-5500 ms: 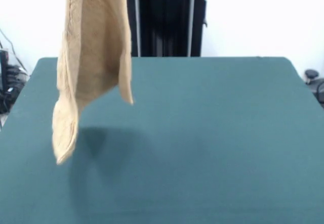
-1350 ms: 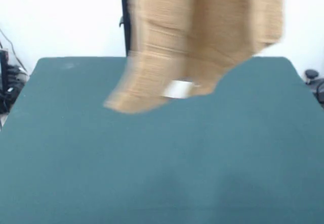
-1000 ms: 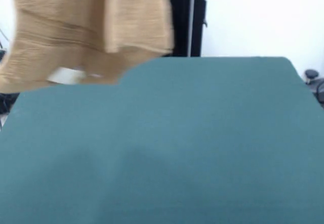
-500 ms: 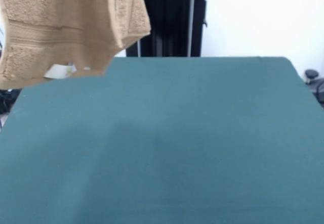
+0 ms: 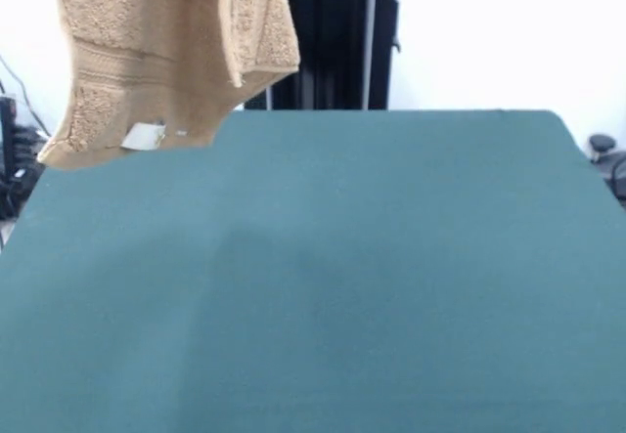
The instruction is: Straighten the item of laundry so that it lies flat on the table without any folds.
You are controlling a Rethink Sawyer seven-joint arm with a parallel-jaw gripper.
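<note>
The item of laundry, an orange-tan terry towel with a woven band and a small white label, hangs in the air at the upper left of the front view, well above the table. It is folded over on itself, with one flap drooping at its right side. Its top runs off the picture's upper edge, so whatever holds it is out of sight. The gripper does not show in this view. A faint shadow lies on the green cloth below the towel.
A black stand with a red top rises behind the table's far edge. Dark cables and equipment sit off the table's left side, and a dark object off its right.
The hanging towel swung from left to right and back to the left over the last seconds. In the last half second it shifted slightly right and its lower corner rose a little.
</note>
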